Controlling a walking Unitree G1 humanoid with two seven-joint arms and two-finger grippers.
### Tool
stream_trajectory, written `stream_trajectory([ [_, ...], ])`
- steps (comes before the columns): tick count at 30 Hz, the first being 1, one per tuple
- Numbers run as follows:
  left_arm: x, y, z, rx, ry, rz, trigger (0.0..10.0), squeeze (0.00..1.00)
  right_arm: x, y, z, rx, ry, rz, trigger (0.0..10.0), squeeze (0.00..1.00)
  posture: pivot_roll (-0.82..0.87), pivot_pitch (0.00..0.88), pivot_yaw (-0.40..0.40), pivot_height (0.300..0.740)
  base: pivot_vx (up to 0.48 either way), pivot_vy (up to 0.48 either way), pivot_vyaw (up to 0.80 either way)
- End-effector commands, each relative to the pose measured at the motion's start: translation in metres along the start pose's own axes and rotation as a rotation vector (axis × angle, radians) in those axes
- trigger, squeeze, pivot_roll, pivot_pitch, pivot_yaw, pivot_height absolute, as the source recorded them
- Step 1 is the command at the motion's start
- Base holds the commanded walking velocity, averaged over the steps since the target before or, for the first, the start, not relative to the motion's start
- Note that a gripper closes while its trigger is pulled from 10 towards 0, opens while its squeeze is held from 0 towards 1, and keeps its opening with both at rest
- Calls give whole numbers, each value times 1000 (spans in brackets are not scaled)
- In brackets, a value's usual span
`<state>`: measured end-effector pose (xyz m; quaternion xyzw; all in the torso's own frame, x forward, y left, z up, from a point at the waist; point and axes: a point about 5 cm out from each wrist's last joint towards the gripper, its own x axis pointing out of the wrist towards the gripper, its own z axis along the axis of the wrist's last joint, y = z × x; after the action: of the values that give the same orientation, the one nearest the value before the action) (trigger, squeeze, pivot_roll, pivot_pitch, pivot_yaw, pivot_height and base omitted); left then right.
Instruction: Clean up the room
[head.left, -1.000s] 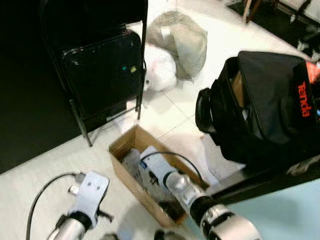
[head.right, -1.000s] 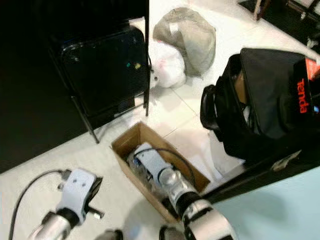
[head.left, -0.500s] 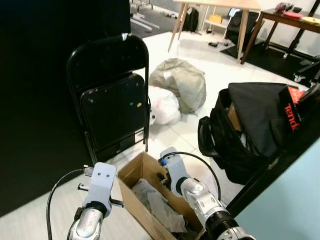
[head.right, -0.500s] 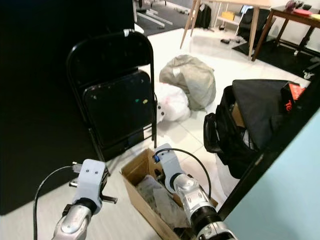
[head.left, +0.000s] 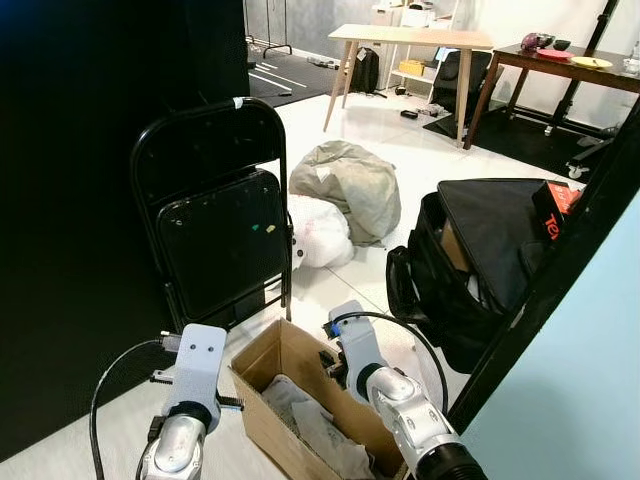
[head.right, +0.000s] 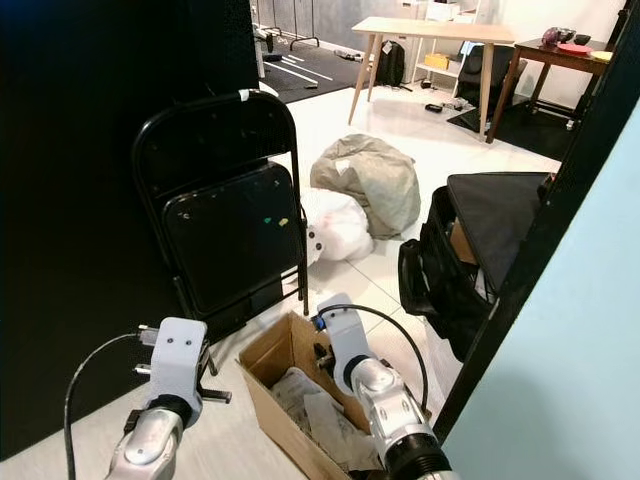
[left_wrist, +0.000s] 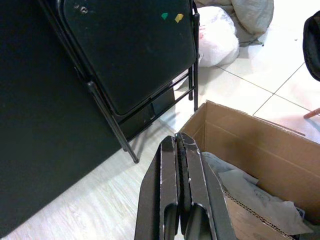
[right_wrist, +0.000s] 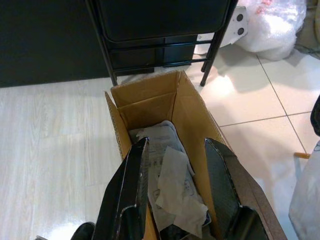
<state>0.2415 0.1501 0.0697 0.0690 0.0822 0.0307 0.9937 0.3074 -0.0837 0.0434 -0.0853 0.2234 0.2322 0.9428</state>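
An open cardboard box (head.left: 258, 372) stands on the floor in front of me, with crumpled paper and plastic wrap (right_wrist: 172, 185) inside. My right gripper (right_wrist: 176, 145) hovers over the box (right_wrist: 150, 97), open, with nothing between its fingers. My left gripper (left_wrist: 178, 139) is shut and empty. It is held beside the box's near left corner (left_wrist: 240, 140), pointing toward the chair's legs.
A black folding chair (head.left: 215, 225) stands just behind the box against a dark wall. A white plastic bag (head.left: 318, 228) and a grey-green sack (head.left: 345, 180) lie past it. An open black bag (head.left: 480, 260) sits at the right. A black bar (head.left: 560, 270) slants across the right.
The head view has tilted up, so more of the room shows. My right arm has risen from deep inside the box to above it. The left arm has come up beside the box.
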Motion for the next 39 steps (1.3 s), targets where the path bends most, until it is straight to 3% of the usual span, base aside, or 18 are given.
stream_trajectory([
  [1, -2, 1, -4, -16, 13, 14, 10000, 0, -1, 1, -3, 8, 13, 5, 10000, 0, 33, 0, -26, 740, 0, 352, 0],
  [27, -6, 6, -4, 4, 15, 5, 10000, 0, -6, 6, -8, 25, 39, -8, 10000, 0, 47, 0, -20, 740, 0, 357, 0],
  [32, -8, 4, -5, 18, 33, -49, 10000, 0, -7, 6, -9, 30, 43, -12, 10000, 0, 49, 0, -16, 740, 0, 0, 0],
  [39, -10, 3, -11, 44, 84, -71, 10000, 0, -7, 6, -10, 38, 46, -21, 10000, 0, 51, 0, -11, 740, 0, -480, 0],
])
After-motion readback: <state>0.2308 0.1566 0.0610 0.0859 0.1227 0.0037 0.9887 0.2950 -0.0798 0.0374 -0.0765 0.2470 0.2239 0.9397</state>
